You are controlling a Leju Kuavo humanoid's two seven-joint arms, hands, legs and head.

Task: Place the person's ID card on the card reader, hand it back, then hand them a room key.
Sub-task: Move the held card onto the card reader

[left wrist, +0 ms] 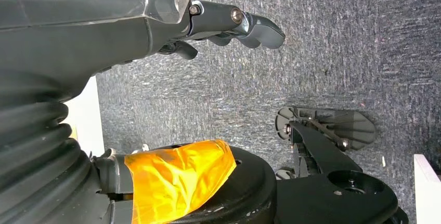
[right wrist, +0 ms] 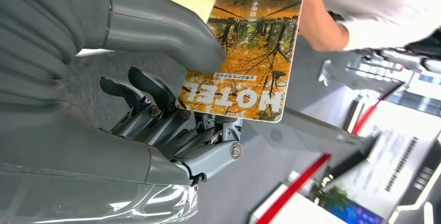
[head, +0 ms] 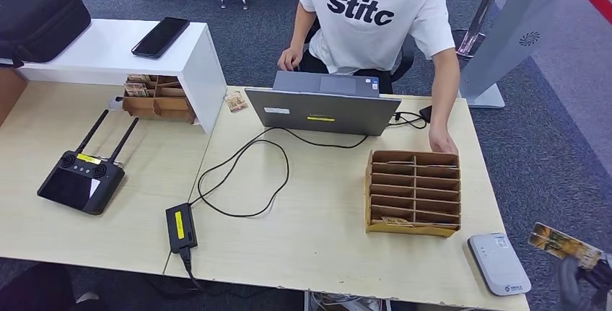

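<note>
Desk (head: 317,239): 1 card reader (head: 498,263), 1 laptop (head: 321,111). R hand (right wrist: 171,104) pinches 1 room key (right wrist: 244,52); L hand (left wrist: 218,24) loosely curled, empty.

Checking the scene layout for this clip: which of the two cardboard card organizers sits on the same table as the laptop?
The slotted organizer right of the laptop, with the person's hand at its far edge. The other organizer sits tucked under the white shelf on the left table.

Even, bright overhead light fills the head view, leaving soft, short shadows under the laptop (head: 321,111) and the desk (head: 303,231) sharp. Glare streaks the right hand (right wrist: 156,115); the far background blurs.
</note>
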